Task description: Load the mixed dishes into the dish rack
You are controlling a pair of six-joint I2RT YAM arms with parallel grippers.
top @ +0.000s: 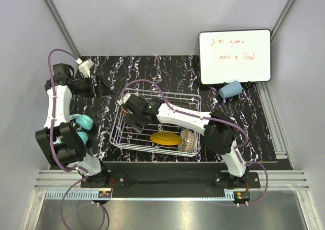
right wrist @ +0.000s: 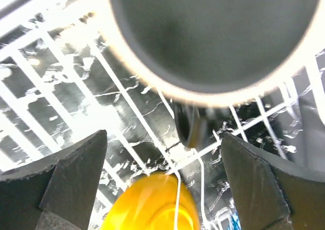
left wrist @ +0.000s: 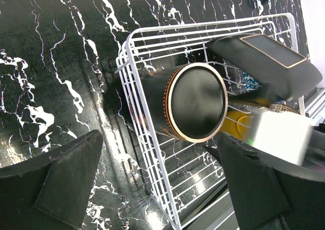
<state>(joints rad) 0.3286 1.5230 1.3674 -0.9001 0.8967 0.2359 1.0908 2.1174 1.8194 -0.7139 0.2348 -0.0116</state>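
The white wire dish rack (top: 194,99) stands mid-table. Inside it lie a yellow plate (top: 165,138) and a beige-brown patterned bowl (top: 189,140). A dark mug with an orange-gold rim (left wrist: 195,103) rests on its side in the rack's left part; its round mouth (right wrist: 203,32) fills the top of the right wrist view. My right gripper (top: 131,119) hangs open just over it, fingers apart with nothing between them. The yellow plate (right wrist: 152,204) shows below the fingers. My left gripper (left wrist: 162,184) is open and empty beside the rack's left wall. A light blue cup (top: 231,89) lies on the table at the back right.
A whiteboard (top: 234,56) with red writing leans at the back right, just behind the cup. Two teal rounded objects (top: 84,122) sit at the left by my left arm. The rack's raised wire wall (left wrist: 147,154) stands beyond my left fingers.
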